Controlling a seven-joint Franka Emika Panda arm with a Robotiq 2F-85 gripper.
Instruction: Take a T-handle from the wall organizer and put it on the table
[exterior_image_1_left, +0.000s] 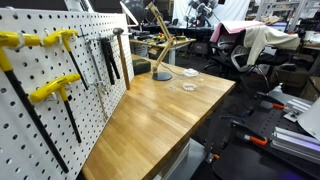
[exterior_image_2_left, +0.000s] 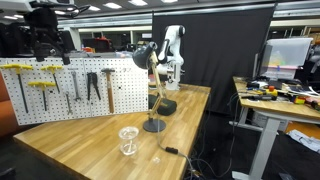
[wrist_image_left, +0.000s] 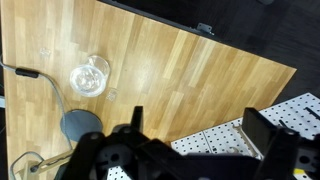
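Overhead, gripper (exterior_image_2_left: 47, 54) above pegboard (exterior_image_2_left: 124, 90) edge.

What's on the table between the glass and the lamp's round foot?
Nothing: only bare table lies between the glass and the lamp's foot. The wrist view shows it, and both exterior views too.

I see yellow T-handles (exterior_image_1_left: 55, 90) hanging on my wall organizer (exterior_image_1_left: 92, 105) beside darker tools (exterior_image_1_left: 108, 60). The wooden tabletop (exterior_image_1_left: 150, 120) carries a lamp (exterior_image_1_left: 161, 72) and a small glass (exterior_image_1_left: 189, 86).
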